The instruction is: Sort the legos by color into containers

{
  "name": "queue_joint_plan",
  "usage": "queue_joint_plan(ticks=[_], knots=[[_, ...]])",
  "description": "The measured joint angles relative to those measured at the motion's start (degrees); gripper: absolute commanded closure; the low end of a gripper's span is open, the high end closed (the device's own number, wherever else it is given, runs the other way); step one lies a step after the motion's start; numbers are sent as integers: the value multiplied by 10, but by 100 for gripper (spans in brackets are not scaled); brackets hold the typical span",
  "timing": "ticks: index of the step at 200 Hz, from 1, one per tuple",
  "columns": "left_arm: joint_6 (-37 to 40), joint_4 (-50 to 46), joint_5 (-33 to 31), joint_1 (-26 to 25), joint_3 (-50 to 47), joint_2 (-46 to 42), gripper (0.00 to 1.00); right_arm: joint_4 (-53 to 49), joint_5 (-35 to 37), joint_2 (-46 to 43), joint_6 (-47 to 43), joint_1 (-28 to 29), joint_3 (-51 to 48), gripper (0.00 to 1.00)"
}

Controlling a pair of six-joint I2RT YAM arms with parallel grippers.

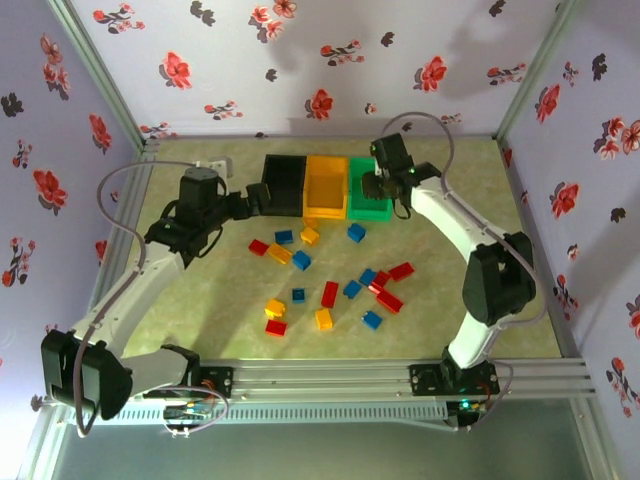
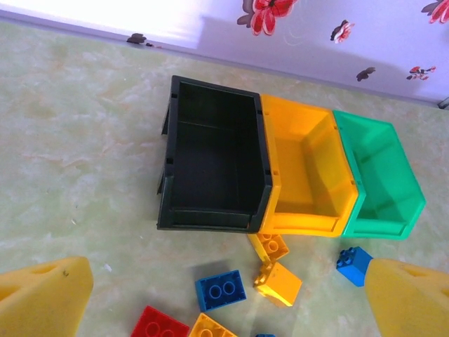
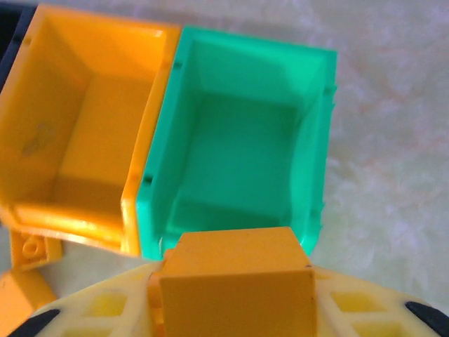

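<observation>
Three bins stand in a row at the back: black (image 1: 283,185), orange (image 1: 326,183), green (image 1: 368,200). My right gripper (image 1: 378,188) is shut on a yellow-orange lego (image 3: 235,281), held over the near edge of the green bin (image 3: 245,154), with the orange bin (image 3: 77,119) to its left. My left gripper (image 1: 258,200) is open, its yellow fingers (image 2: 42,298) wide apart with nothing between them. It hovers at the left side of the black bin (image 2: 214,219). Below it lie three blue legos (image 2: 220,290), three yellow ones (image 2: 278,283) and a red one (image 2: 160,326).
Red, blue and yellow legos lie scattered over the middle of the table (image 1: 200,300), from a red one (image 1: 258,247) on the left to another red one (image 1: 401,271) on the right. A yellow lego (image 2: 269,246) touches the orange bin's front. Flowered walls close in three sides.
</observation>
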Motion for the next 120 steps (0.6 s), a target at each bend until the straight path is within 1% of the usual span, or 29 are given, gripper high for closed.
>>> queue_joint_plan(ticks=[31,67,79,97,111,120], knots=[[-5,-11,-6,-12,-7,-6,0,4,-9,86,-12,-26,82,59],[-15,-33,-21,-21,-10,-6,0,-5,-25,166,-22,-39,155,56],[-18,-39,-26,-23,-12,-6,0,-9,-30,181,-24,-39,171,50],[-24,-52,-37,-25,-14,-6,0,-16,-34,192,-28,-39,187,39],[-32,-61,-45,-25,-16,-6,0,-18,-36,194,-30,-40,196,34],[-37,-63,-47,-25,-19,-6,0,-19,-37,194,-29,-40,202,33]])
